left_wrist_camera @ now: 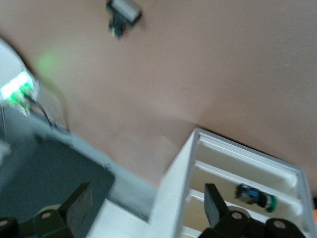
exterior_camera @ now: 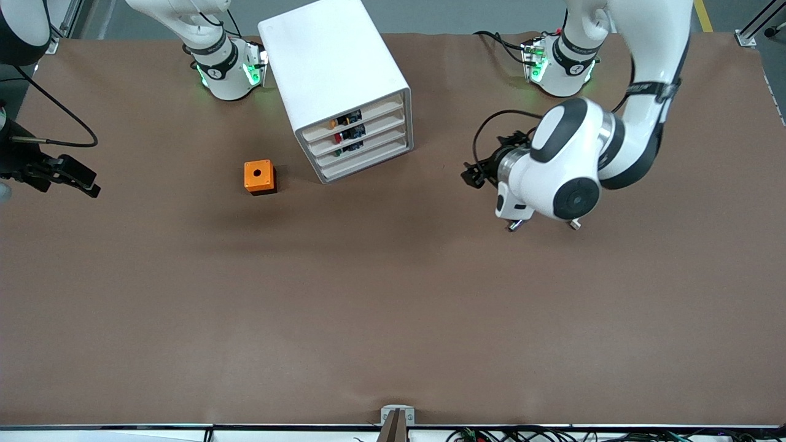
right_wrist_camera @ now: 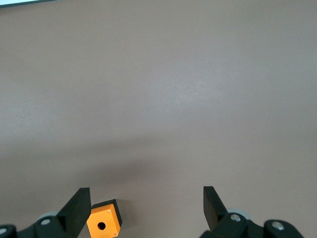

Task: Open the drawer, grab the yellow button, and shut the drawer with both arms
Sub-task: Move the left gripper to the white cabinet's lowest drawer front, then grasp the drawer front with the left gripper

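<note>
Front view: the drawer (exterior_camera: pixel 359 118), upper centre on the desk (exterior_camera: pixel 393 319), is seen closed, the button (exterior_camera: pixel 333 124) inside; nothing is done yet.

Wrist views: the left gripper (left_wrist_camera: pixel 143 208) and right gripper (right_wrist_camera: pixel 143 208) are shown with jaws apart, empty.

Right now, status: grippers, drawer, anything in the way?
Left gripper open, beside the cabinet. Right gripper open, over bare table at its own end. Drawer shut, untouched. Orange box sits clear of the cabinet front.
</note>
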`<state>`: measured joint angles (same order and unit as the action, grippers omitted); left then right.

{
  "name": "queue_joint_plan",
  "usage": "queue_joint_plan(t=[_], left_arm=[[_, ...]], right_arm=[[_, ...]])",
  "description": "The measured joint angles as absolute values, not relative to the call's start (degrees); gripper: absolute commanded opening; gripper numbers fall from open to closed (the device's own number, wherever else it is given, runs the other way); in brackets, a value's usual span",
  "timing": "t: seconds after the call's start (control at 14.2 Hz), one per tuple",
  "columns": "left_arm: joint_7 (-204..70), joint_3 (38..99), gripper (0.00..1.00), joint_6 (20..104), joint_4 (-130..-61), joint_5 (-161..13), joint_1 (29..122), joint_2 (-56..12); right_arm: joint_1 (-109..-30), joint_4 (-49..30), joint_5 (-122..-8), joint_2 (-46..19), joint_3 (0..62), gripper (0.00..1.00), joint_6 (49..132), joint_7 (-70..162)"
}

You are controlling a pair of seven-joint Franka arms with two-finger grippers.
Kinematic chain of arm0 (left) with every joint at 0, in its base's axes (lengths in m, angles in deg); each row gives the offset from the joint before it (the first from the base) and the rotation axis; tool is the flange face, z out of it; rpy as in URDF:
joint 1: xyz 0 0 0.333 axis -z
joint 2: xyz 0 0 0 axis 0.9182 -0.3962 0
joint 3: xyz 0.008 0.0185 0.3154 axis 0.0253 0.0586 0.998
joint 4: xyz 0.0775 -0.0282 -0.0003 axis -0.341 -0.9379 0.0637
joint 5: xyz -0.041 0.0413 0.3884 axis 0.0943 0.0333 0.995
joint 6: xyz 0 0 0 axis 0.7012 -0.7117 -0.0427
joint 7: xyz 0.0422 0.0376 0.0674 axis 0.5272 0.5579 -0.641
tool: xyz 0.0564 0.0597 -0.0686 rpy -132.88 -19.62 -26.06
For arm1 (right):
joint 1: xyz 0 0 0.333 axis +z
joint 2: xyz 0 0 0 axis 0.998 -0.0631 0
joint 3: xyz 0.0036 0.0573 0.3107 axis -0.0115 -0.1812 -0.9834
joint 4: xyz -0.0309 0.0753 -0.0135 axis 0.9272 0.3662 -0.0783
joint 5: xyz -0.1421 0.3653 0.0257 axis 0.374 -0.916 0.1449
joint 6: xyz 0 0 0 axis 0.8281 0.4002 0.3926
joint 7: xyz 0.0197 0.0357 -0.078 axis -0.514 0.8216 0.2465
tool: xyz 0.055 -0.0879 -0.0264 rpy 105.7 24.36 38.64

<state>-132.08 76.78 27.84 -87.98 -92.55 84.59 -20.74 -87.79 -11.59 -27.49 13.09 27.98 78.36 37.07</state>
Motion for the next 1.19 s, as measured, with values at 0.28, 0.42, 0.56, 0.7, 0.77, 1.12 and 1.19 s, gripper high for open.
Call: queue_joint_plan(t=[0.28,0.42,0.56,0.7,0.77,1.12,1.19], left_arm=[[-149.7,73.3,1.0,28.1,-85.5,-100.1,84.6,-27.7],[-157.3,71.6,1.0,28.2,-84.9,-103.4,84.6,-30.7],[-164.1,70.2,1.0,28.2,-84.6,-105.8,84.6,-33.2],[-169.5,69.3,1.0,28.2,-84.5,-108.2,84.6,-35.4],[-171.7,69.0,1.0,28.2,-84.4,-109.5,84.6,-36.3],[-181.7,66.6,0.97,28.1,-84.3,-116.8,84.6,-38.5],[-183.0,66.0,0.88,28.1,-84.3,-117.8,84.8,-38.6]], right_arm=[[-87.8,-11.6,-27.5,13.1,28.0,1.0,78.4,37.1],[-87.8,-11.6,-27.5,13.1,28.0,1.0,78.4,37.1],[-87.9,-11.6,-27.5,13.1,28.0,1.0,78.4,37.1],[-88.0,-11.7,-27.5,13.1,28.0,1.0,78.4,37.1],[-88.0,-11.7,-27.5,13.1,28.0,1.0,78.4,37.1],[-88.0,-11.7,-27.5,13.1,28.0,1.0,78.4,37.1],[-88.0,-11.7,-27.5,13.1,28.0,1.0,78.4,37.1]])
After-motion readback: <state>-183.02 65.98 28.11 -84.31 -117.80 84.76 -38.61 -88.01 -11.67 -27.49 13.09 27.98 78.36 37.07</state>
